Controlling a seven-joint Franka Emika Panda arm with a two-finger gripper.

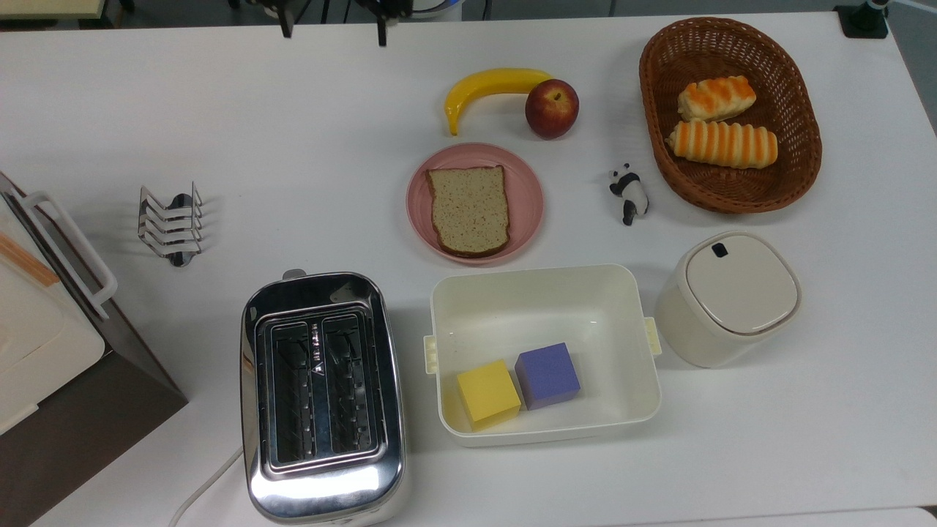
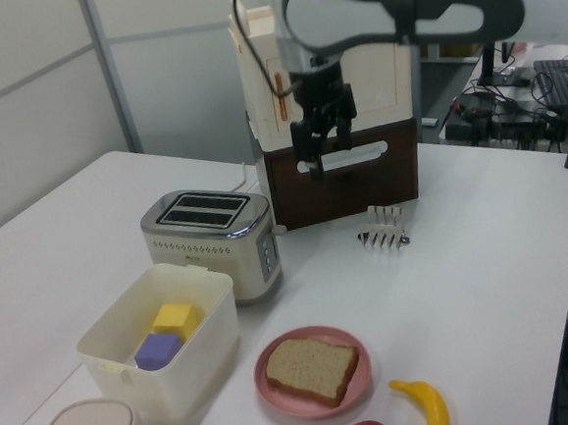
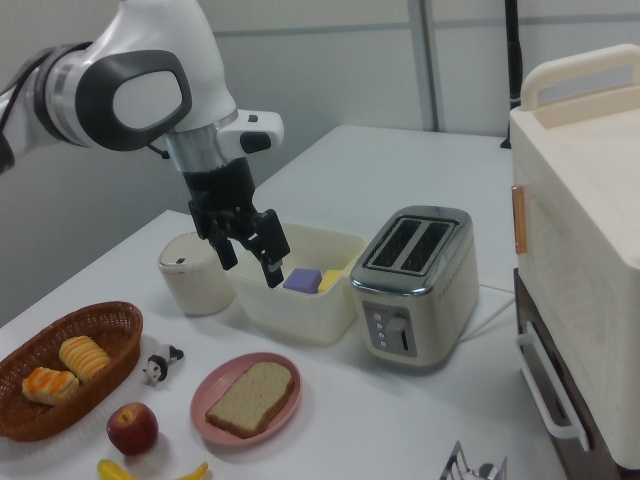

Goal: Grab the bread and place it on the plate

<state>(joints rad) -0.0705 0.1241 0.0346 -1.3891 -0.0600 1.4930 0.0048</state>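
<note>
A brown slice of bread (image 1: 468, 211) lies flat on the round pink plate (image 1: 529, 197) in the middle of the white table. The left view has the bread (image 2: 312, 370) and plate (image 2: 279, 402) near its bottom edge. In the right view the bread (image 3: 253, 397) rests on the plate (image 3: 212, 390) at the lower left. My gripper (image 1: 333, 36) hangs open and empty at the top view's upper edge, well away from the plate. It is high above the table in the left view (image 2: 323, 150) and the right view (image 3: 250, 270).
Near the plate stand a white tub (image 1: 637, 322) with a yellow and a purple cube, a chrome toaster (image 1: 322, 395) and a lidded canister (image 1: 725, 296). A banana (image 1: 490, 84), apple (image 1: 551, 108), panda figurine (image 1: 629, 194), basket (image 1: 794, 176) of striped rolls and toast rack (image 1: 172, 223) lie around.
</note>
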